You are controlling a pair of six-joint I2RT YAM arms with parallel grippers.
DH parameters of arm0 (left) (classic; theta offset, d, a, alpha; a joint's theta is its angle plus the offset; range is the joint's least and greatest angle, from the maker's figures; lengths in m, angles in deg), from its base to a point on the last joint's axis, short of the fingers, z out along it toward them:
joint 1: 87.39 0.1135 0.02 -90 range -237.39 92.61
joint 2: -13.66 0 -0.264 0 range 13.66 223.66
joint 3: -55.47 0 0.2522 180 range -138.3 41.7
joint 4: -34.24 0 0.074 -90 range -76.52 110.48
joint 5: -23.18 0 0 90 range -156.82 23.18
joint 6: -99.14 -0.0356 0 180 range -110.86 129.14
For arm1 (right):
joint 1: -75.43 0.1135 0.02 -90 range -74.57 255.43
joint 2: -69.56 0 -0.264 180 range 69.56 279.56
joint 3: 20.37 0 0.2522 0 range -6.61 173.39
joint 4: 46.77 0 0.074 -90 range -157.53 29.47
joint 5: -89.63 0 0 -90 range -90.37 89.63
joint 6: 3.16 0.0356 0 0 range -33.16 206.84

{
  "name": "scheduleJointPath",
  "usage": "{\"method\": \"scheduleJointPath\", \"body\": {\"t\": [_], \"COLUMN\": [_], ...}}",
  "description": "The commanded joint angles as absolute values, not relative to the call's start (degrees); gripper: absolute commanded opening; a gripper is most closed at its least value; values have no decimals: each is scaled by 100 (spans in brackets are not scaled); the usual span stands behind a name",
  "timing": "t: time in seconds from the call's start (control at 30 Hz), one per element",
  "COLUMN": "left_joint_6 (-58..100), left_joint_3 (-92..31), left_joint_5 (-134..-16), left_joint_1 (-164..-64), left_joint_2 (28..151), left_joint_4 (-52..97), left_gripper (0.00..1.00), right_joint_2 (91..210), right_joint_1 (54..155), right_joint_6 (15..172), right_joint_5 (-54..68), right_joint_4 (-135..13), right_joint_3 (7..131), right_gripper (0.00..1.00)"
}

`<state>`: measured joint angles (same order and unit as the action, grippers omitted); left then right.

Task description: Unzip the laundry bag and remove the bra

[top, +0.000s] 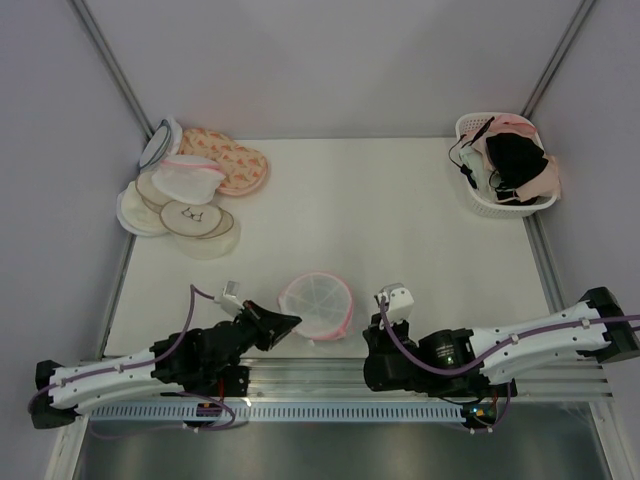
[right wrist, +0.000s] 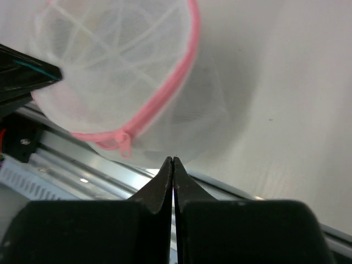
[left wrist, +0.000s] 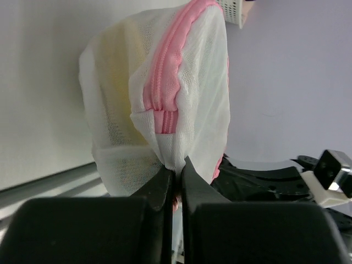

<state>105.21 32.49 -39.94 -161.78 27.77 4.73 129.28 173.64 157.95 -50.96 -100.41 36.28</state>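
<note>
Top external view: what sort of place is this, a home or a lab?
Most likely a lab robot cell: a white table boxed in by plain panels, a metal rail at its near edge, and staged props, a basket of bras and piled pouches.

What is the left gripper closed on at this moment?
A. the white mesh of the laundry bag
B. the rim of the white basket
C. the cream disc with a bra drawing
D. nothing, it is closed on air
A: in the left wrist view, the left gripper pinches a fold of the laundry bag, white mesh caught between its fingertips just below the pink zipper trim.
</note>
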Motion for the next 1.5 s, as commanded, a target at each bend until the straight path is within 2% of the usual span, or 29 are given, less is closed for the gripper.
{"method": "scheduleJointPath", "body": {"t": [0.0, 0.2, 0.33, 0.37, 0.4, 0.43, 0.47, 0.57, 0.87, 1.2, 1.3, 1.33, 1.43, 1.47], "left_joint_6": [9722, 9053, 8912, 8903, 8903, 8912, 8886, 8911, 8947, 8956, 8894, 8885, 8894, 8903], "left_joint_3": [3055, 2756, 2492, 2448, 2378, 2360, 2342, 2360, 2439, 2536, 2536, 2544, 2588, 2606], "left_joint_5": [-3395, -2956, -2972, -2990, -3016, -3086, -3130, -3280, -3614, -3922, -3957, -3966, -3983, -3983], "left_joint_1": [-16148, -16139, -16148, -16148, -16139, -16148, -16148, -16148, -16148, -16148, -16139, -16139, -16148, -16148], "left_joint_2": [2527, 2833, 3324, 3387, 3448, 3510, 3563, 3528, 3405, 3405, 3388, 3379, 3387, 3405], "left_joint_4": [-491, -501, -273, -246, -185, -149, -97, 0, 158, 343, 334, 334, 326, 326], "left_gripper": [2, 2, 2, 2, 2, 2, 2, 2, 2, 2, 2, 2, 2, 2], "right_joint_2": [12783, 12783, 12590, 12529, 12423, 12379, 12361, 12501, 13380, 13951, 13873, 13829, 13601, 13470], "right_joint_1": [17360, 17360, 17360, 17360, 17360, 17360, 17360, 17360, 17010, 16148, 16050, 16050, 16050, 16042], "right_joint_6": [16040, 15953, 15120, 14857, 14506, 14241, 14065, 13765, 13027, 12367, 12262, 12253, 12243, 12261], "right_joint_5": [-5337, -5346, -5066, -4995, -4933, -4811, -4610, -4633, -4090, -3948, -4036, -4045, -4045, -4036], "right_joint_4": [-11931, -12268, -11216, -10525, -10144, -9705, -9013, -8297, -7056, -7019, -7204, -7300, -7616, -7696], "right_joint_3": [3794, 3979, 3752, 3672, 3437, 3304, 3198, 2986, 3039, 3188, 3284, 3294, 3338, 3338], "right_gripper": [0, 0, 1, 19, 31, 35, 44, 48, 47, 41, 29, 17, 1, 0]}}
